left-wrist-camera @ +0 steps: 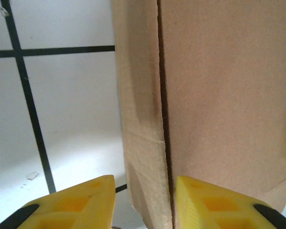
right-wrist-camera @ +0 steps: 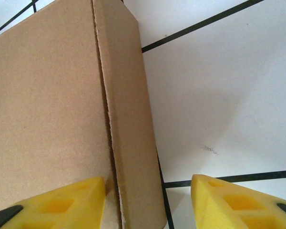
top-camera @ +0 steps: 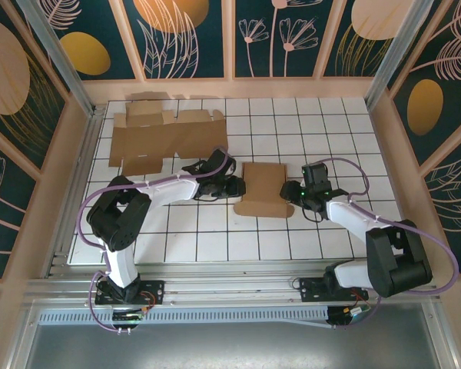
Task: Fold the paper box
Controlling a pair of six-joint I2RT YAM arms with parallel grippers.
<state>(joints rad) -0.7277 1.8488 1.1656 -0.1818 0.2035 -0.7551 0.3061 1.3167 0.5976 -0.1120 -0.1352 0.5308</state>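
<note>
over at eleven o'clock on the white tiled worktop (top-camera: 307, 131) lies a flat cardboard blank (top-camera: 165, 138), well apart from the action and a hazard only if the left arm swings wide and drags it. nearer the middle, the left end effector (top-camera: 232, 187) sits at the nine o'clock edge of the paper box (top-camera: 263, 184), which lies low and half folded at the centre of the worktop. its wrist view shows the jaws parted, one yellow finger (left-wrist-camera: 81, 202) over bare tile and the other over the top panel, with the narrow left side wall (left-wrist-camera: 140, 119) between them and nothing pinched. the dark crease beside that wall gapes a little, so i judge that a hard squeeze or a skewed push could split it, or buckle the wall rather than fold it. at the three o'clock edge the right end effector (top-camera: 294, 192) has its jaws spread too, straddling the right side wall (right-wrist-camera: 128, 119), with its outer finger (right-wrist-camera: 238, 200) clear of the cardboard. the seam there looks ragged along its length, a likely place for a tear. the biggest risk, to my eye, is imbalance: the tiles look smooth, so if one arm presses before the other the light box may slide or spin away, and a wall let go too soon may spring flat again.
</note>
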